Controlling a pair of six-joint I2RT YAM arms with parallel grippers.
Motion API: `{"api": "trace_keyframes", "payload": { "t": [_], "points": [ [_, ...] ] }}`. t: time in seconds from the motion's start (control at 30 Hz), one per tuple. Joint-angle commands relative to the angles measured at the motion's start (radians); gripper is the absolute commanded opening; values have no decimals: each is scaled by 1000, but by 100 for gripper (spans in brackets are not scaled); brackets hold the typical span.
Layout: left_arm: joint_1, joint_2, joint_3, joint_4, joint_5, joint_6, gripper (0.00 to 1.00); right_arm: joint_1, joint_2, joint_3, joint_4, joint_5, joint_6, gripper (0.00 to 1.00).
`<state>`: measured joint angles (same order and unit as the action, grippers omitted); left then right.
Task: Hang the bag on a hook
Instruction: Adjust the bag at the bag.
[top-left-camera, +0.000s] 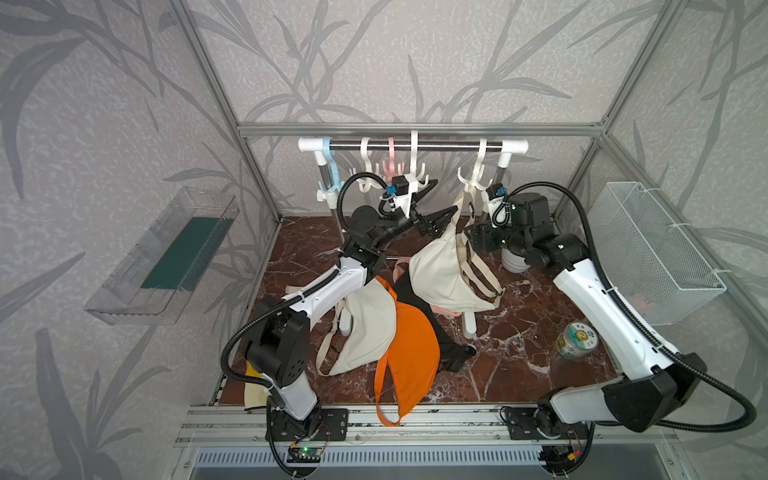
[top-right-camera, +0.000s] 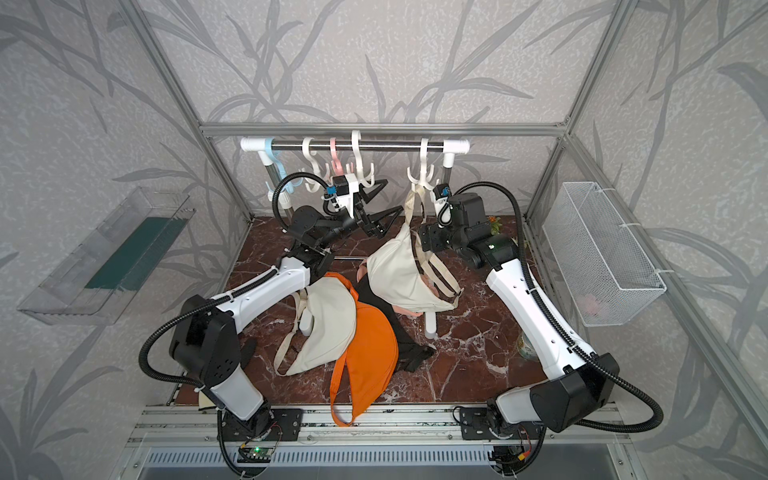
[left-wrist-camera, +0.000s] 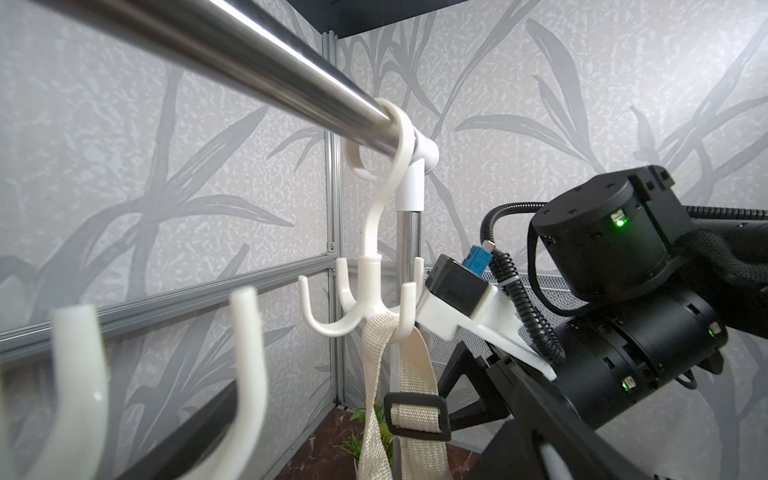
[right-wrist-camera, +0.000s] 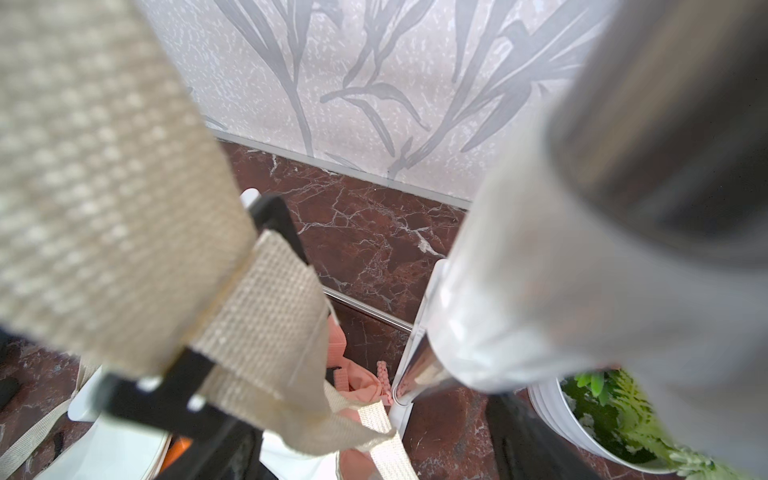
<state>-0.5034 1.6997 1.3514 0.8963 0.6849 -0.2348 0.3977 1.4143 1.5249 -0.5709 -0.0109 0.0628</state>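
A cream bag (top-left-camera: 440, 270) (top-right-camera: 399, 270) hangs by its webbing strap (left-wrist-camera: 376, 345) from a prong of the white hook (top-left-camera: 473, 183) (left-wrist-camera: 365, 291) at the right end of the steel rail (top-left-camera: 415, 145). Left of the strap, my left gripper (top-left-camera: 436, 201) (top-right-camera: 384, 201) is open wide and its wrist pushes up against another white hook. My right gripper (top-left-camera: 469, 235) (right-wrist-camera: 374, 449) is on the strap's right side, also open. The strap (right-wrist-camera: 266, 332) and its black buckle (left-wrist-camera: 415, 415) hang loose between the right gripper's spread fingers, unpinched.
Blue (top-left-camera: 328, 166), white (top-left-camera: 365, 166), pink (top-left-camera: 390, 162) and white (top-left-camera: 413, 166) hooks hang further left on the rail. On the marble floor lie a cream bag (top-left-camera: 365, 328), an orange bag (top-left-camera: 411, 357) and a black bag (top-left-camera: 453, 353). A white plant pot (top-left-camera: 513, 262), a tin (top-left-camera: 577, 340) and a wire basket (top-left-camera: 652, 253) are at right.
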Motion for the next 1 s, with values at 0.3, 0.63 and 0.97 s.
{"api": "trace_keyframes", "payload": {
  "t": [0.3, 0.63, 0.97],
  "points": [
    [43, -40, -69, 199, 202, -103, 99, -22, -16, -4, 29, -9, 8, 88],
    [57, -84, -74, 103, 246, 38, 99, -39, -40, -50, 44, -12, 12, 91],
    [57, -122, -214, 152, 264, 134, 99, -57, -51, -67, 44, -24, 6, 92]
  ]
}}
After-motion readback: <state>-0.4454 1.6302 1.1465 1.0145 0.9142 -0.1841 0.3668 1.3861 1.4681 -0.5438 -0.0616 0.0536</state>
